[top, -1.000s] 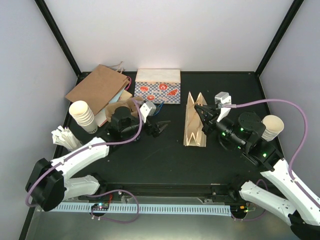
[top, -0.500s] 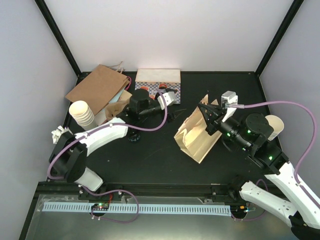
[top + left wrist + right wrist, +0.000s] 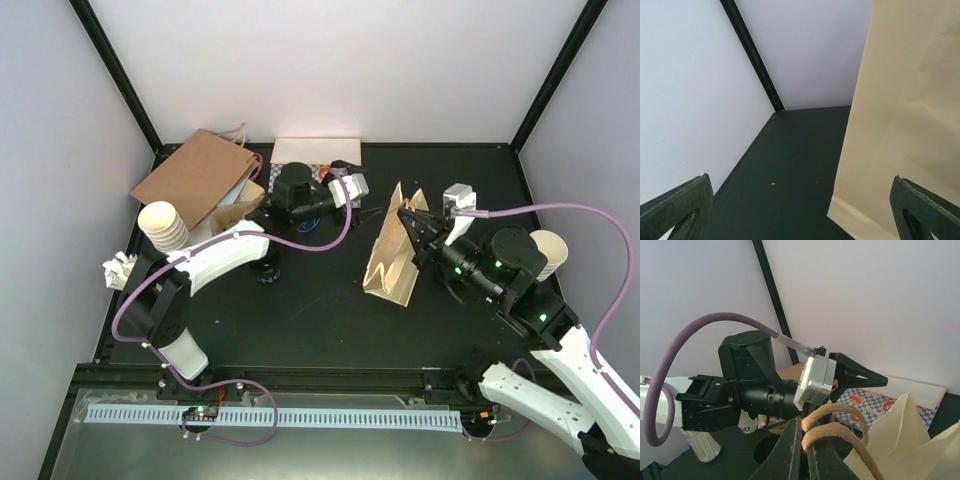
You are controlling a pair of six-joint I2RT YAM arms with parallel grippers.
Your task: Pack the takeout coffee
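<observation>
— State of the left tool (image 3: 800,210)?
— Spread fully wide, gripping nothing, aimed along the worktop (image 3: 330,320) just beside the paper bag (image 3: 392,262).
— And the right tool (image 3: 804,450)?
— Clamped tight on the bag's twisted handles (image 3: 835,422), holding the bag up at a lean.
— Whereabouts of the takeout coffee (image 3: 267,272)?
— Down on the worktop, mostly hidden under the left forearm (image 3: 215,262), well apart from the bag. Not packed yet.
— Likely trouble?
— Probably a swept cup, from pulling the left arm back too low and clipping it over. Also a pinched mouth: with both handles squeezed together, hard to find any opening to lower a cup through. Might crumple or topple, too, if nudged by those open fingers (image 3: 675,210).
— Safer way?
— Rise clear first, then come down over the cup; spread the bag mouth before loading.
</observation>
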